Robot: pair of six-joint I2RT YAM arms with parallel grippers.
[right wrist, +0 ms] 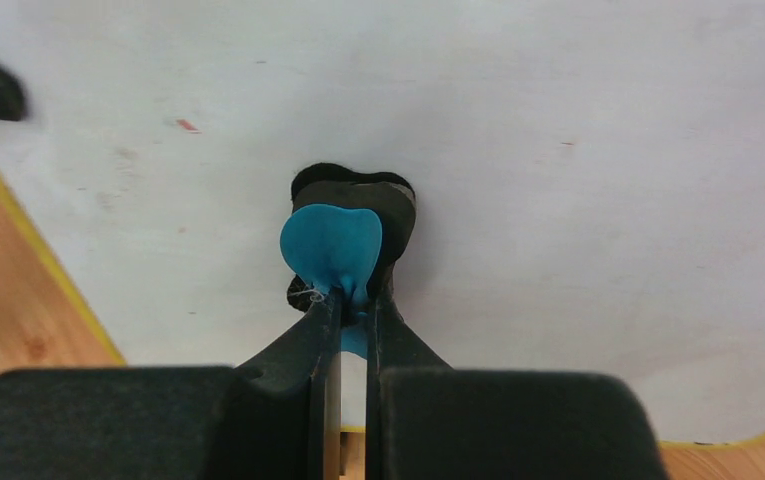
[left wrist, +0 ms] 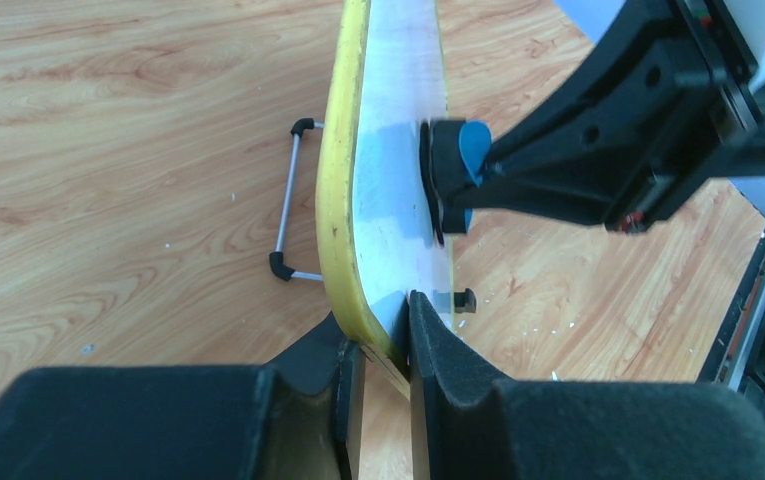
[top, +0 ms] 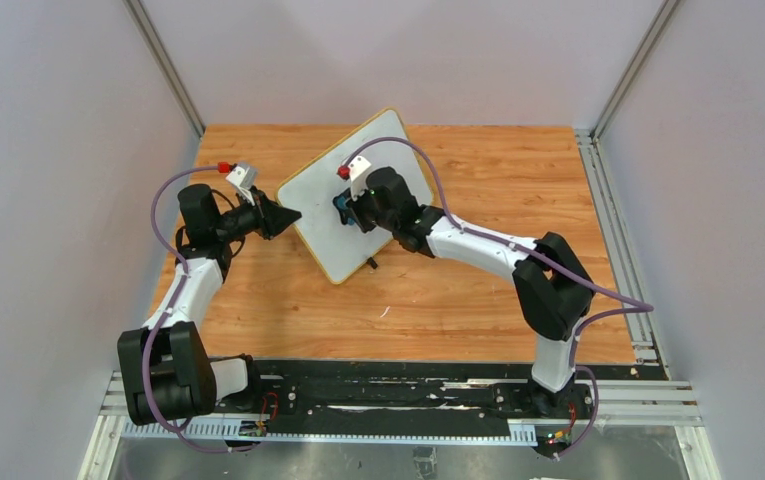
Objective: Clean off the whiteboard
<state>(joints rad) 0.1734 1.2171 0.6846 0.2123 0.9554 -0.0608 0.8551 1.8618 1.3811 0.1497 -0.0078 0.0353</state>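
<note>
The whiteboard [top: 320, 200] stands tilted on edge on the wooden table, its white face toward the right arm. My left gripper [top: 286, 215] is shut on its left edge; in the left wrist view the pads [left wrist: 428, 340] clamp the yellow rim [left wrist: 336, 200]. My right gripper [top: 350, 208] is shut on a small blue eraser [right wrist: 330, 245], whose black felt presses against the board's face [right wrist: 558, 150]. The eraser [left wrist: 455, 175] also shows from the side, flat against the board. A faint red mark [right wrist: 188, 125] shows on the face left of the eraser.
The board's wire stand [left wrist: 288, 215] with black feet rests on the table [top: 478, 290] behind it. Grey walls and aluminium posts [top: 163, 65] close in the left, back and right. A metal rail [top: 618, 230] runs along the table's right edge.
</note>
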